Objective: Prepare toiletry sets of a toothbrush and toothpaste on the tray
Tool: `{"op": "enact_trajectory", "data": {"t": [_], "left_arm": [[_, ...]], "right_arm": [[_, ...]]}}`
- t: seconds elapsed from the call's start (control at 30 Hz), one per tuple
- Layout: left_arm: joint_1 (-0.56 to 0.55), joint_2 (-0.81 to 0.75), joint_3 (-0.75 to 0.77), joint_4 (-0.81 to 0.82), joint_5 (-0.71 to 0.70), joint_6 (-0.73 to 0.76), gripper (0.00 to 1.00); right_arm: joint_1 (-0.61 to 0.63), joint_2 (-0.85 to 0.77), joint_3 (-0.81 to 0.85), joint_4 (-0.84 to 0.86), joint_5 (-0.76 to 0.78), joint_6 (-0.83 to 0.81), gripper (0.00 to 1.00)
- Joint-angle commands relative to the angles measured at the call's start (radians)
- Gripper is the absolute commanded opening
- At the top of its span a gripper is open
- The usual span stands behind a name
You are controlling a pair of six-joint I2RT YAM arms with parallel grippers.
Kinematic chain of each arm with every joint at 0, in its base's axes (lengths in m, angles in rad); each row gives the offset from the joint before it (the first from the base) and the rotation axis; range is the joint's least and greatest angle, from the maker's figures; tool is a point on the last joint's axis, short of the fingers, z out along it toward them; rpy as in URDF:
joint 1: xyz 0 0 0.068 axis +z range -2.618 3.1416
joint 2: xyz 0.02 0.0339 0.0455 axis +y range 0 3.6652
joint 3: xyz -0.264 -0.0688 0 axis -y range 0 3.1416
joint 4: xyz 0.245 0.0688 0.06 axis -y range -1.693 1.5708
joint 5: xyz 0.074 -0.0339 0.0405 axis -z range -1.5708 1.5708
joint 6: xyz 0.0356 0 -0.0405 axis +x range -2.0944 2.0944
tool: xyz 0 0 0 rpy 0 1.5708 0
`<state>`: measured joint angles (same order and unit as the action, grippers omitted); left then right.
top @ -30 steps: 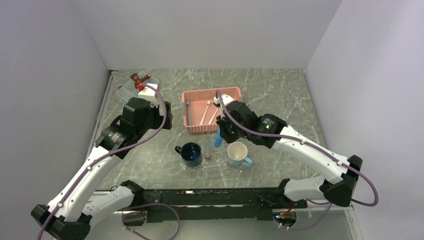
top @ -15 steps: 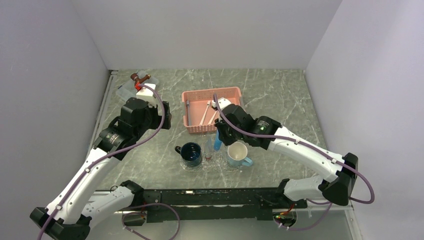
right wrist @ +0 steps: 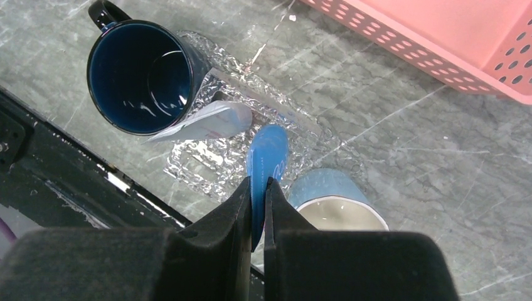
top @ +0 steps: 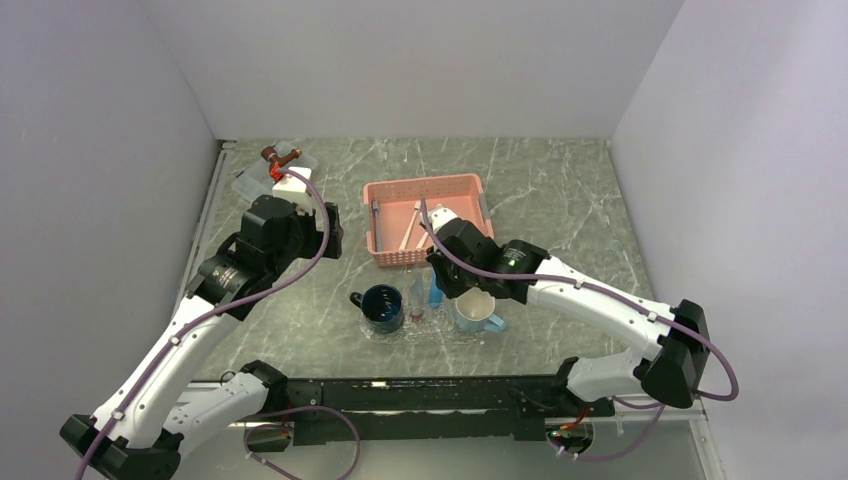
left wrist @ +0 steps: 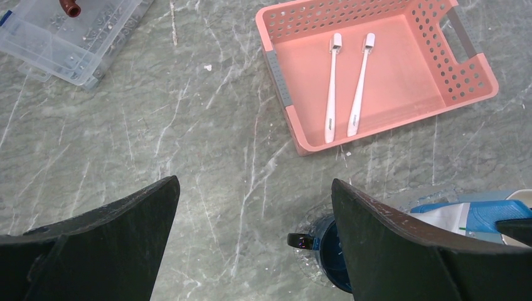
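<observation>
the right pincer (right wrist: 258, 188) is clamped shut on a blue toothpaste tube (right wrist: 267, 150), gripping it by its flat end so the tube hangs down over the tray (right wrist: 201, 164), in the gap between the dark blue mug (right wrist: 135, 75) and the light blue mug (right wrist: 332, 200); from where i stand i cannot tell whether its lower end touches the bumpy clear surface or is just above it. a second toothpaste tube (right wrist: 207, 122) stands upright on the tray, right against the side of the dark blue mug. both mugs stand upright at either end of the tray, openings up. the two toothbrushes (left wrist: 331, 88) are not on the tray: they lie side by side, nearly parallel, heads toward the far wall, on the floor of the pink basket (left wrist: 326, 15), which sits on the table (left wrist: 188, 125) just beyond the tray. the left pincer (left wrist: 254, 185) hangs above bare table to the left of the basket with its jaws spread wide and nothing between them. off at the far left corner sits a clear lidded box (left wrist: 69, 37) with a small reddish-brown piece resting on it
</observation>
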<state>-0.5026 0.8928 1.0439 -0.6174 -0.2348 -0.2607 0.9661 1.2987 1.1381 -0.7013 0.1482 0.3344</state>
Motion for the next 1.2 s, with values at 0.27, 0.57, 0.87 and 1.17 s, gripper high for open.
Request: {"op": "enact_trajectory", "data": {"t": [0.27,0.57,0.87,1.17], "left_arm": [[0.012,-0.012,0.002,0.015,0.020,-0.013,0.97],[0.015,-0.014,0.001,0.018,0.022,-0.012,0.97],[0.016,-0.014,0.000,0.017,0.025,-0.013,0.97],[0.016,-0.015,-0.001,0.019,0.028,-0.014,0.97]], "right_arm": [[0.027,-0.019,-0.072,0.139,0.077,0.036,0.00],[0.047,-0.025,-0.113,0.175,0.109,0.064,0.00],[0.065,-0.033,-0.118,0.163,0.120,0.080,0.00],[0.095,-0.048,-0.125,0.146,0.143,0.111,0.00]]}}
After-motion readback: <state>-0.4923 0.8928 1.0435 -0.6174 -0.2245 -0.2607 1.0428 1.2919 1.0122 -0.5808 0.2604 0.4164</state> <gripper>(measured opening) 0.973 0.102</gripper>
